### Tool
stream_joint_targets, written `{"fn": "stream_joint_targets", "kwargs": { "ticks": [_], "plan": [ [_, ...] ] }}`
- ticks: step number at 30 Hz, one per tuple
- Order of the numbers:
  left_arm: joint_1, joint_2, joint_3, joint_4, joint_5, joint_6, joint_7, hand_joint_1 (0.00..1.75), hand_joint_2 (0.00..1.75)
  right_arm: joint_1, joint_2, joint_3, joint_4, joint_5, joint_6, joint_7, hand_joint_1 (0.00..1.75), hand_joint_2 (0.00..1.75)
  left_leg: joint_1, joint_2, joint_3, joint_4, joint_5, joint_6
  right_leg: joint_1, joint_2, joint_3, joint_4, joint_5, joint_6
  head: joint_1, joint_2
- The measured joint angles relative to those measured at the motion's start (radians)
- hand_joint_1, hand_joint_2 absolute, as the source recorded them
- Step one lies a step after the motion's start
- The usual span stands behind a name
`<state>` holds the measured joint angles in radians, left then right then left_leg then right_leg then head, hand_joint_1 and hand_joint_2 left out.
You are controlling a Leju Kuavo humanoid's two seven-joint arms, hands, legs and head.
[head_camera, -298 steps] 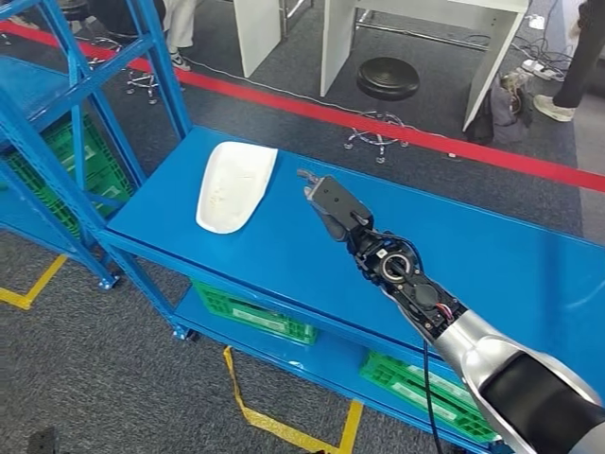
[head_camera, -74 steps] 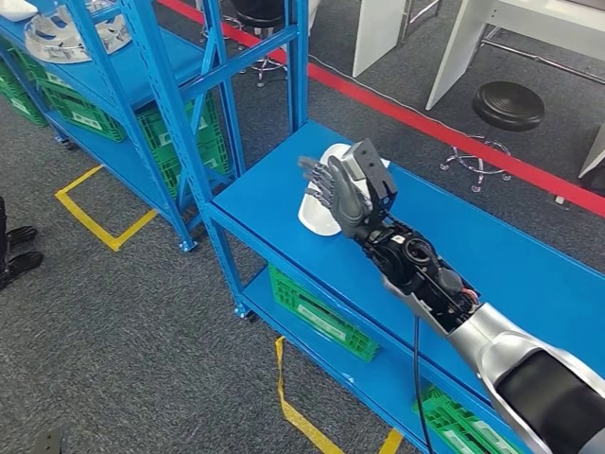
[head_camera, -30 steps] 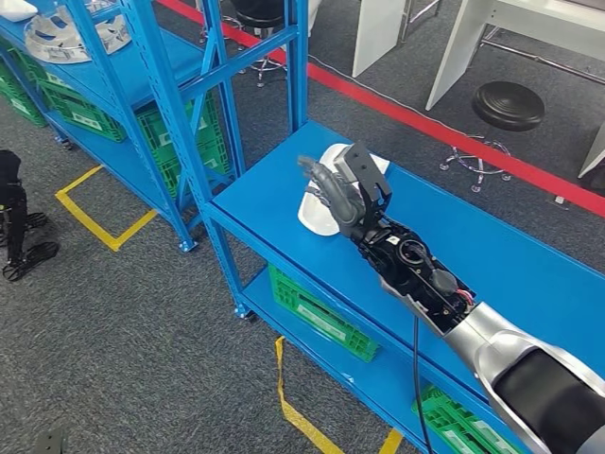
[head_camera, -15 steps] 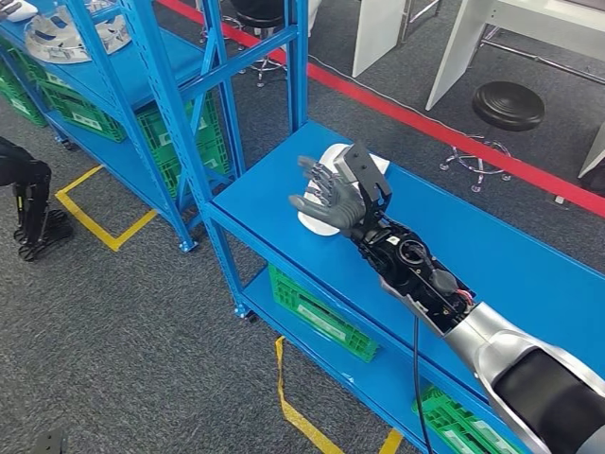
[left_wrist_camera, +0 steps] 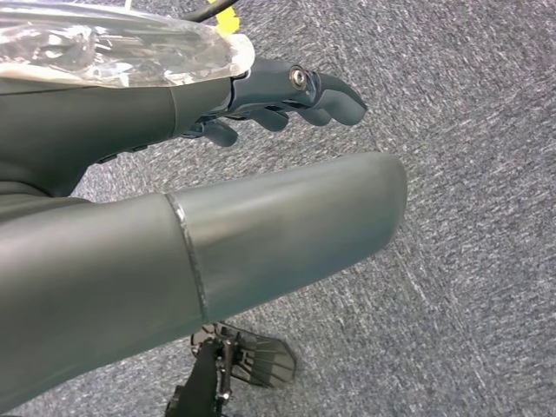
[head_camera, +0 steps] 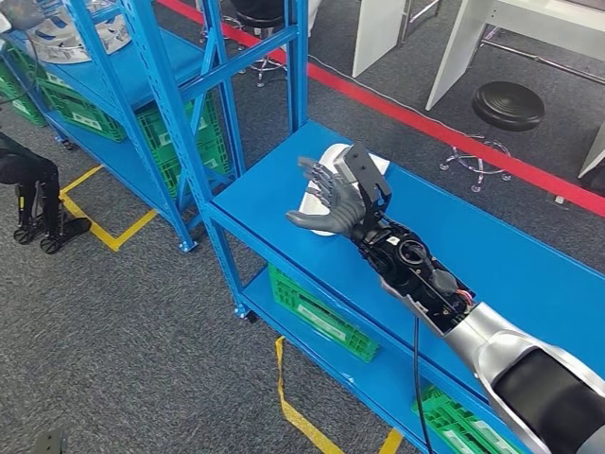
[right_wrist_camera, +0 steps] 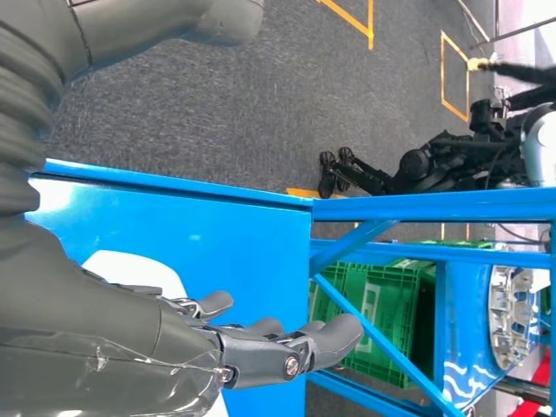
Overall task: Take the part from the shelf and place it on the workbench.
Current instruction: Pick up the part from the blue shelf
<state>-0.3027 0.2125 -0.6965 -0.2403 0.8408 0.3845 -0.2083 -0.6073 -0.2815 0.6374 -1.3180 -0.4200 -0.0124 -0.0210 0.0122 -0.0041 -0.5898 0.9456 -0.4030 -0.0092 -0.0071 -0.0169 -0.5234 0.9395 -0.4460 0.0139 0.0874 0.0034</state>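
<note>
On the blue workbench (head_camera: 457, 246), near its left end, the white part (head_camera: 322, 199) is seen lying flat, largely covered from the head view by the right hand (head_camera: 336, 194); in the right wrist view a patch of the same white part (right_wrist_camera: 135, 269) is seen beneath the hand (right_wrist_camera: 196, 334); the right hand is held over the part with the fingers spread and extended and the thumb stuck out to the side, and nothing is gripped in it; whether the palm touches the part cannot be told. The left hand (left_wrist_camera: 196, 226) is seen in its wrist view above grey carpet (left_wrist_camera: 472, 174), with the thumb straight and the dark fingers (left_wrist_camera: 295, 91) loosely extended, nothing being held. Beside the workbench a blue shelf rack (head_camera: 149, 85) is stood, with green crates (head_camera: 179, 142) underneath and a silver part (head_camera: 53, 38) on its shelf; behind, a red floor line (head_camera: 442, 132) and a black stool (head_camera: 508, 104) are seen.
</note>
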Motion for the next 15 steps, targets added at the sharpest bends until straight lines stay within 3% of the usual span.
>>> {"fn": "stream_joint_targets", "kwargs": {
  "ticks": [15],
  "plan": [
    [0.0, 0.0, 0.0, 0.0, 0.0, 0.0, 0.0, 0.0, 0.0, 0.0, 0.0, 0.0, 0.001, 0.0, 0.0, 0.0, 0.0, 1.75, 0.0, 0.0, 0.0, 0.0, 0.0, 0.0, 0.0, 0.0, 0.0, 0.0, 0.0, 0.0, 0.0, 0.0]
  ]
}}
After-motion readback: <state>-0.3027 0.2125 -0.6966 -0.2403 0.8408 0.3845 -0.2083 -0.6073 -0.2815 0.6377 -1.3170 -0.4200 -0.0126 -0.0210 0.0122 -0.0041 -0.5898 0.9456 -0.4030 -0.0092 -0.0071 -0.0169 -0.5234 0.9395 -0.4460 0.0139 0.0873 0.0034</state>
